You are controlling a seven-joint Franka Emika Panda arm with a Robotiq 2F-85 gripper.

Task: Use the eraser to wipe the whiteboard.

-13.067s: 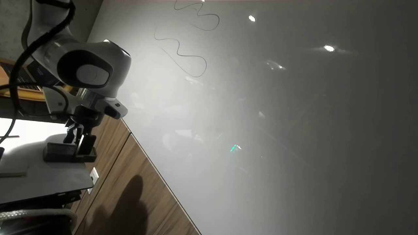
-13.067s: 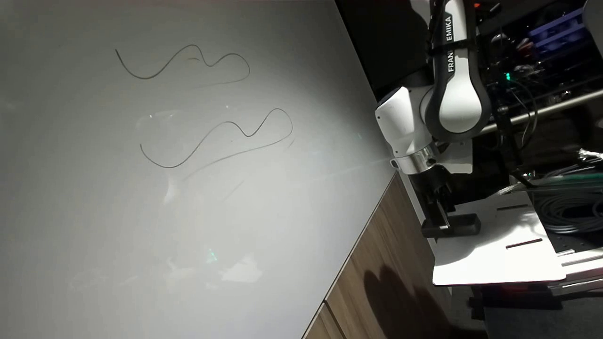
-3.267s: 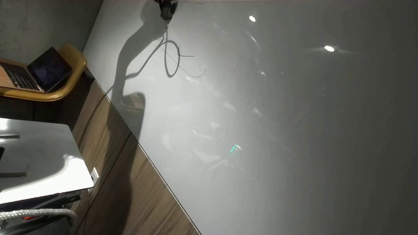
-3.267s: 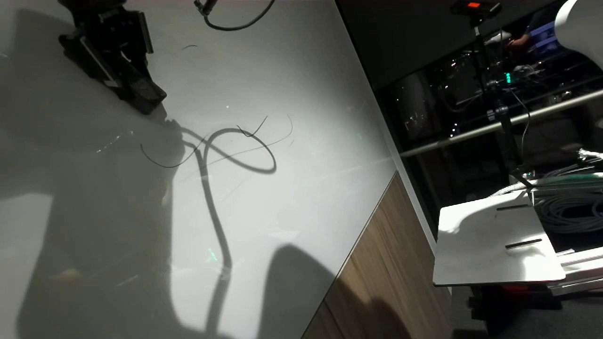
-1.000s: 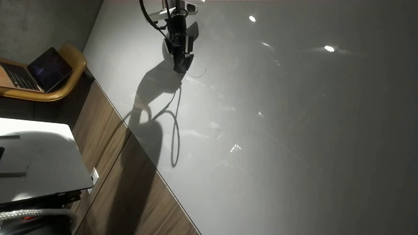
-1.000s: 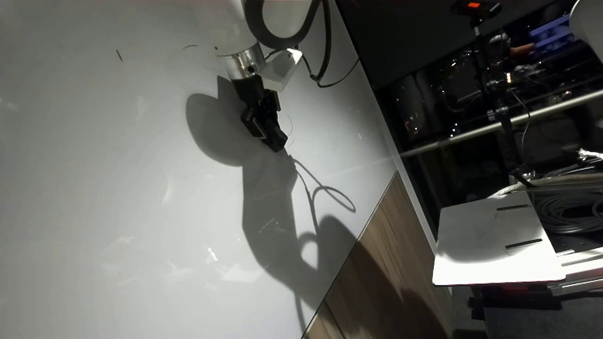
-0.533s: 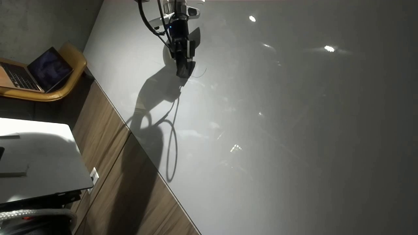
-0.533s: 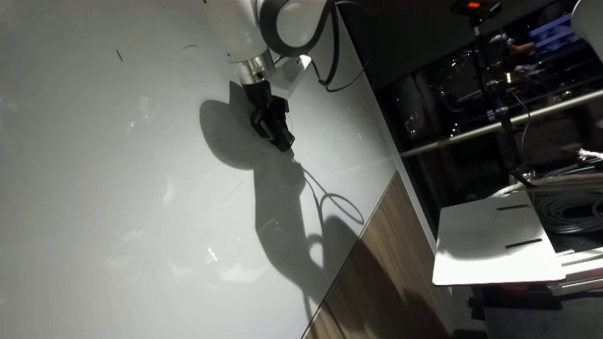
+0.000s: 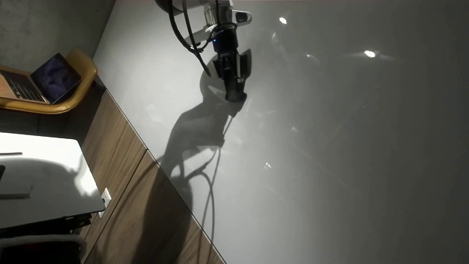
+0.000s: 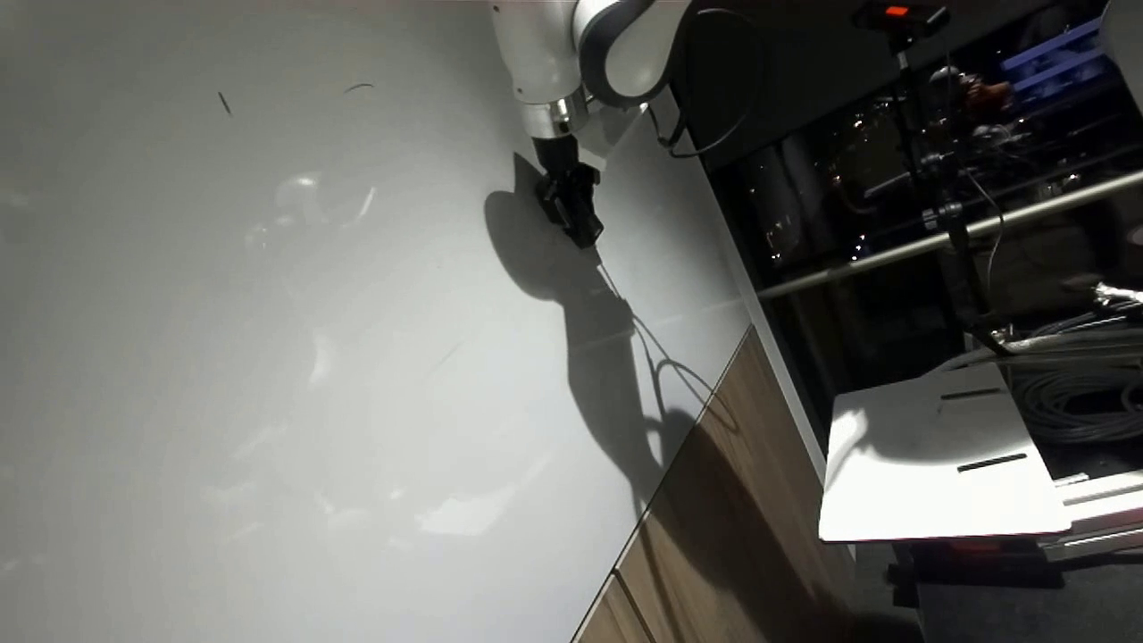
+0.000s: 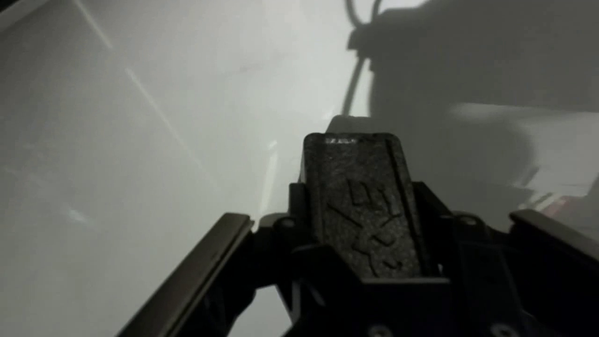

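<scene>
In the last half second the black two-fingered tool [image 11: 359, 199] has swept on across the large, glossy, pale grey-white whiteboard [image 10: 375, 420], and the lower squiggle's thin remnant no longer shows, though tool and shadow [image 10: 525, 250] partly cover its place. Most wiping is probably done; a short straight dark stroke [image 10: 224, 104] and a thin curved dark stroke [image 10: 359, 87] remain well apart from the tool, likely needing another pass. The tool stands parted only to the width of the dark grey-black oblong eraser block [image 11: 362, 210] clamped in it, whose end is at or very near the whiteboard.
</scene>
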